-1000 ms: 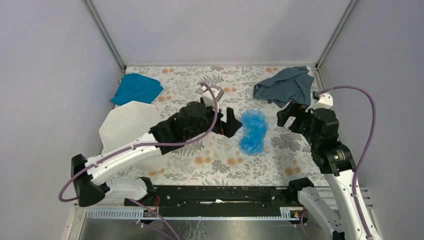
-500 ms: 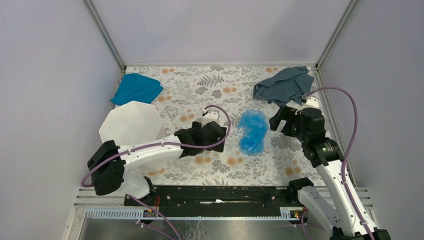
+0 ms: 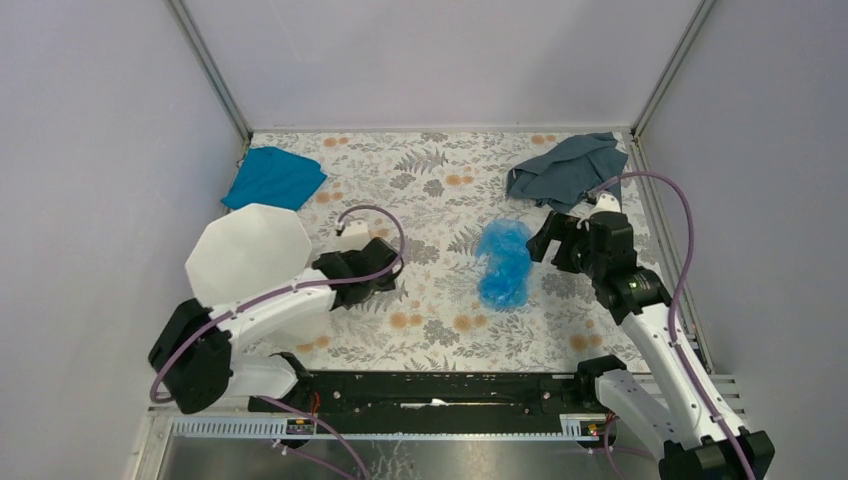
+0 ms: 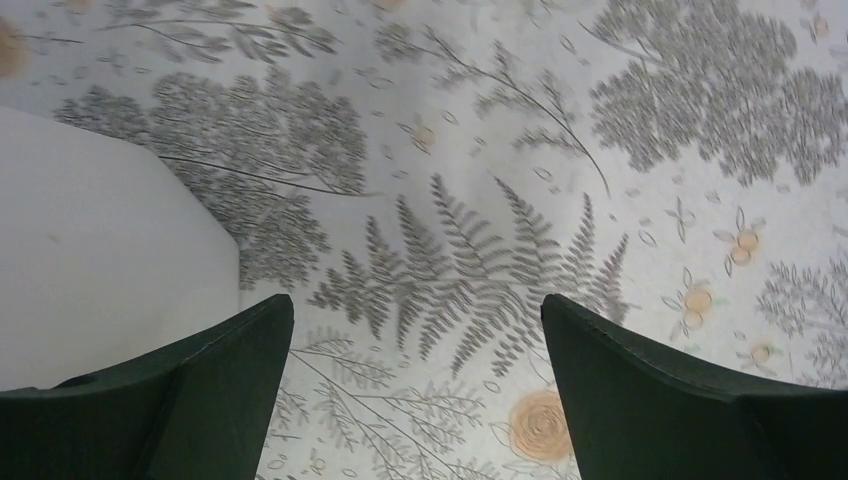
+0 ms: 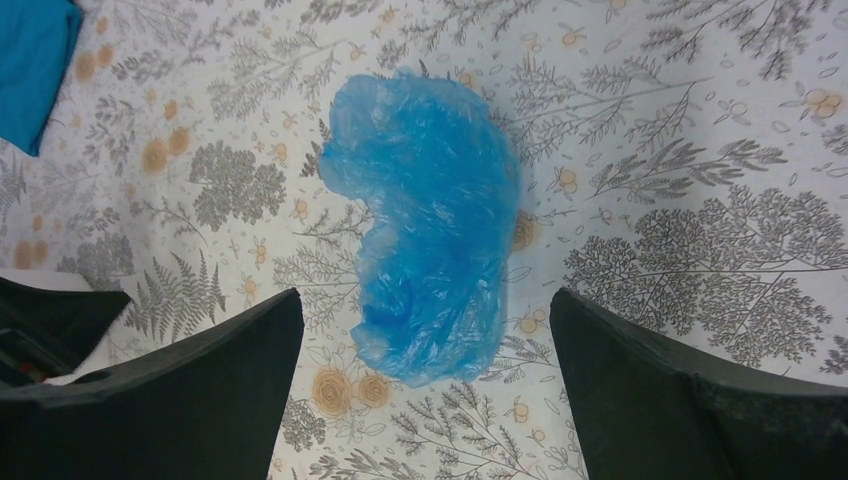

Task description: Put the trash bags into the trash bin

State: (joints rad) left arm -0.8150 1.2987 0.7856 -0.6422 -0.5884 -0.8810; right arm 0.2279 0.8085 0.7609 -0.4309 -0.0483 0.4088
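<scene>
The trash bag (image 3: 503,262) is a crinkled light-blue film wad lying on the flowered table, right of centre. In the right wrist view the trash bag (image 5: 425,210) stretches away from my right gripper (image 5: 425,295), whose wide-open fingers hover above its near end without touching. From above, the right gripper (image 3: 548,245) sits just right of the bag. The white faceted trash bin (image 3: 248,253) stands at the left. My left gripper (image 3: 378,278) is beside the bin's right side, open and empty over bare table. The left gripper (image 4: 415,300) shows the trash bin wall (image 4: 100,260) at its left.
A teal cloth (image 3: 273,177) lies at the back left behind the bin, also seen as the teal cloth (image 5: 30,60) in the right wrist view. A grey-blue cloth (image 3: 570,170) is bunched at the back right, close behind the right arm. Enclosure walls border the table.
My left arm has drawn back from beside the bag to the bin's right side. The right gripper has shifted slightly left toward the bag. The bag has not moved.
</scene>
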